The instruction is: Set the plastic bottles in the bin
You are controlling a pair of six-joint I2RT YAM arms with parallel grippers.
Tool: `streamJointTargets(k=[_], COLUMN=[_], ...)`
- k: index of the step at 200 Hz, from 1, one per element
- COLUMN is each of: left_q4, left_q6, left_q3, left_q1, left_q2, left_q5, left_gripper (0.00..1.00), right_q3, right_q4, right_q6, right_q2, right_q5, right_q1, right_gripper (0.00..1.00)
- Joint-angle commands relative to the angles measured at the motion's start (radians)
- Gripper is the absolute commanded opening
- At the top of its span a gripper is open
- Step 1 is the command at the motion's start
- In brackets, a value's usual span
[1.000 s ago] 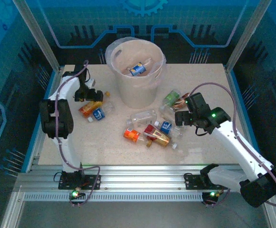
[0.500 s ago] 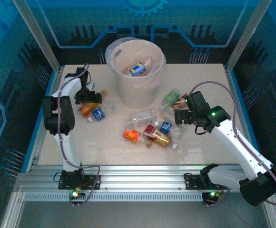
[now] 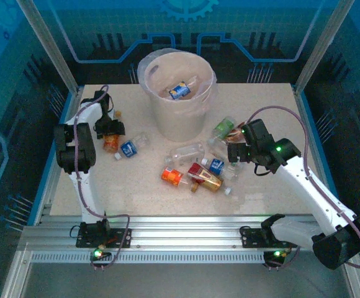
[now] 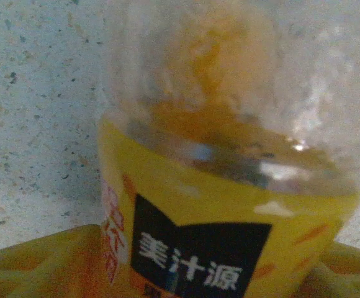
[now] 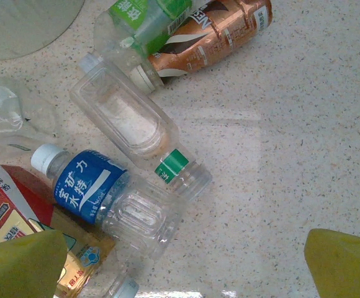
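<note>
Since one second earlier, the left gripper [image 3: 108, 131] had shifted toward the left table edge, and the clear plastic bottle with the orange-yellow label [image 3: 110, 144] beneath it had swung round with it. In the left wrist view, the yellow finger pads [image 4: 37, 264] flanked this bottle on both sides. Whether they pinched it or merely bracketed it could not be told.

A small clear bottle with a blue label [image 3: 129, 148] lay just beside it on the speckled beige table [image 3: 273, 105]. The large round whitish translucent bin [image 3: 180, 121] stood at the far centre, with one blue-labelled bottle [image 3: 180, 90] inside.

Near the bin's front lay a loose cluster:
- a crushed clear bottle [image 3: 186, 151]
- an orange-labelled bottle [image 3: 172, 177]
- a red-and-gold-labelled bottle [image 3: 205, 176]
- a white-capped bottle with a blue label [image 5: 99, 186]

The right gripper [image 3: 234, 154] hovered at the cluster's right, jaws spread wide and holding nothing. Beyond it lay a green-labelled bottle [image 5: 149, 15] touching a copper-labelled bottle [image 5: 223, 28].
</note>
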Motion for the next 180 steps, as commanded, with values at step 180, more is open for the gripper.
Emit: streamJointTargets(k=[180], left_q4=[0.157], left_q6=[-0.087], left_q3=[0.088], left_q1=[-0.255], left_q2=[-0.625], left_q5=[-0.137], left_gripper=[0.38], right_q3=[-0.016], right_q4=[0.038], right_q6=[0.031], right_q2=[-0.119], right_q5=[0.049], right_q1=[0.014], right_gripper=[1.0])
